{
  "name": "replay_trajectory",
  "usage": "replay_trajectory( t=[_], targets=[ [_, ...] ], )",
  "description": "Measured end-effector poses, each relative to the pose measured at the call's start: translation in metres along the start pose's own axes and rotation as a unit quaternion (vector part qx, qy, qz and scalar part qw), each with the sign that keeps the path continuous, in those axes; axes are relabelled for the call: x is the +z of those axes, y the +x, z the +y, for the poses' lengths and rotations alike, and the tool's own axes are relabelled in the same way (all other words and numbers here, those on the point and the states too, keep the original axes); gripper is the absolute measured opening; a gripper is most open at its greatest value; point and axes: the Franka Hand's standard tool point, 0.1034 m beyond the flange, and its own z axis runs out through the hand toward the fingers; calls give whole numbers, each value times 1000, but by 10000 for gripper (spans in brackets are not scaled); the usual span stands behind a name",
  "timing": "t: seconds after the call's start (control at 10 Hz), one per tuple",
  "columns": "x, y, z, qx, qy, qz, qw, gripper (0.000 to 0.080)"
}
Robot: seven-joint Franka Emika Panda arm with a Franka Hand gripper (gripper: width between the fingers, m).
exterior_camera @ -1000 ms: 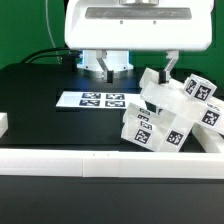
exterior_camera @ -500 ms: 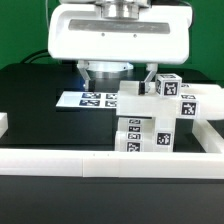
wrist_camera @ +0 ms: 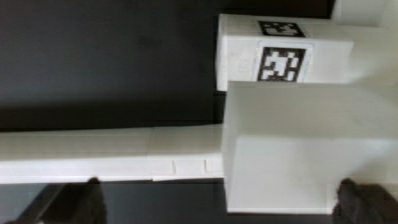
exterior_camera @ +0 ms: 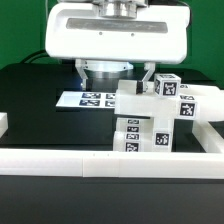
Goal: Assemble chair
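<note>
**Gripper spread wide above the standing chair**

The gripper (exterior_camera: 114,72) hung with its jaws apart, grasping nothing. The chair (exterior_camera: 160,115) stood on the black table (exterior_camera: 40,90) at about four o'clock from the marker board (exterior_camera: 90,100), tight in the corner of the white border rail (exterior_camera: 60,160). In the wrist view the right fingertip overlapped the chair (wrist_camera: 294,130), the left one clear of it
</note>
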Motion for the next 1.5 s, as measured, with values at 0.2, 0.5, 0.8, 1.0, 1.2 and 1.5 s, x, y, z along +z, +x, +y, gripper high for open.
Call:
replay_trajectory(
  t=[0.2, 0.5, 0.8, 1.0, 1.2, 1.5],
  targets=[
    [-17, -4, -1, -9, 6, -1, 1000, 649],
    [-51, -10, -9, -11, 21, -4, 1000, 649],
    [-59, -11, -11, -9, 25, -6, 1000, 649],
    [-58, -11, -13, -2, 26, -7, 1000, 649],
    [-62, -33, -41, 4, 38, -19, 999, 649],
    [-64, -73, -77, 4, 57, -29, 998, 649]
  ],
)
